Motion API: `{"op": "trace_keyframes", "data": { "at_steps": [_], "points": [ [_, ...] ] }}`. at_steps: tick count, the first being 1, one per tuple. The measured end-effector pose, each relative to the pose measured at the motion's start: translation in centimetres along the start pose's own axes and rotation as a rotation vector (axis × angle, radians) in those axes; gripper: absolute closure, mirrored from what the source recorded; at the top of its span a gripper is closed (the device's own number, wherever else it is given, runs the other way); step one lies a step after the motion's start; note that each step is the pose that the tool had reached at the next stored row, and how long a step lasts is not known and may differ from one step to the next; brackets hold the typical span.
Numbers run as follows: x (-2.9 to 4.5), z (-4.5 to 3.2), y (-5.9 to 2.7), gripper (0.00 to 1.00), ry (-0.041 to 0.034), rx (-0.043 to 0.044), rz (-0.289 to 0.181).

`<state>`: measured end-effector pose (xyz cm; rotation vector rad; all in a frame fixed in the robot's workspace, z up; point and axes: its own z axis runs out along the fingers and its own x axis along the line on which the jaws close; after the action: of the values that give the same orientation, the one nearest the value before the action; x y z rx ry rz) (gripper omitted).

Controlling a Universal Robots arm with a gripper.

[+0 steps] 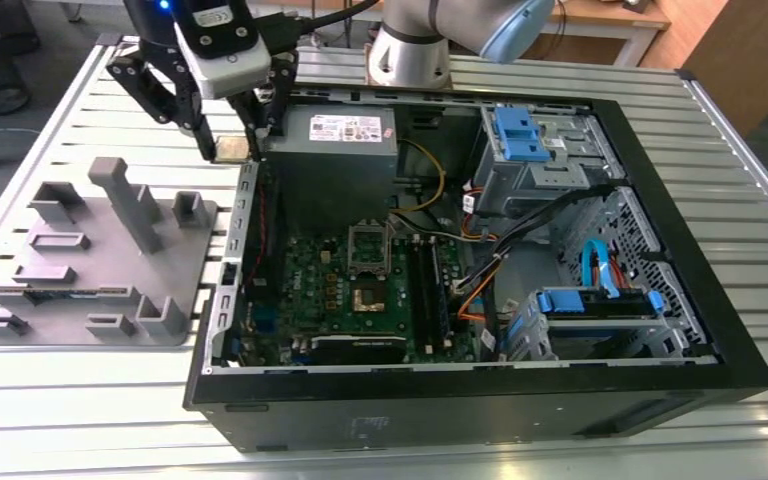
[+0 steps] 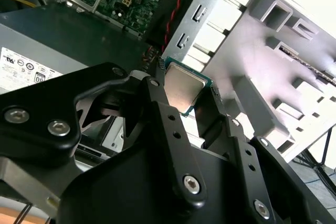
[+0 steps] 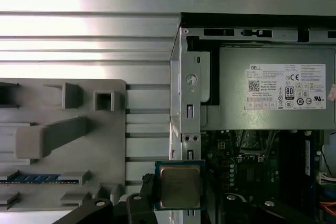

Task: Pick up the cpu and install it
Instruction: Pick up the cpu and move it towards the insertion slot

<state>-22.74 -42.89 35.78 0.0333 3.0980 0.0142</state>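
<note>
The cpu (image 1: 232, 148) is a small flat square chip with a silver top. My gripper (image 1: 233, 152) is shut on it and holds it in the air above the far left wall of the open computer case (image 1: 704, 330). In the first wrist view the cpu (image 3: 180, 186) hangs over the case's metal edge, with the black fingers (image 3: 146, 195) at its sides. The second wrist view shows the cpu (image 2: 182, 90) clamped between two black fingers (image 2: 157, 85). The motherboard's silver socket (image 1: 368, 272) lies open in the middle of the green board, well away from the cpu.
A grey fixture plate (image 1: 84, 265) with upright blocks lies on the slatted table at the exterior view's left of the case. Inside the case are a power supply (image 1: 341, 135), blue drive cages (image 1: 524, 135), cables and memory slots (image 1: 427, 280). The arm's base (image 1: 411, 50) stands behind.
</note>
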Motion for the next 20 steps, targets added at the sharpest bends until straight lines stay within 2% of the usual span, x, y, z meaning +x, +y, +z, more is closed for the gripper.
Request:
{"op": "trace_keyframes", "data": {
  "at_steps": [20],
  "points": [
    [-2.86, 0.12, 0.06, 0.53, 0.0, 0.0, 0.0]
  ]
}}
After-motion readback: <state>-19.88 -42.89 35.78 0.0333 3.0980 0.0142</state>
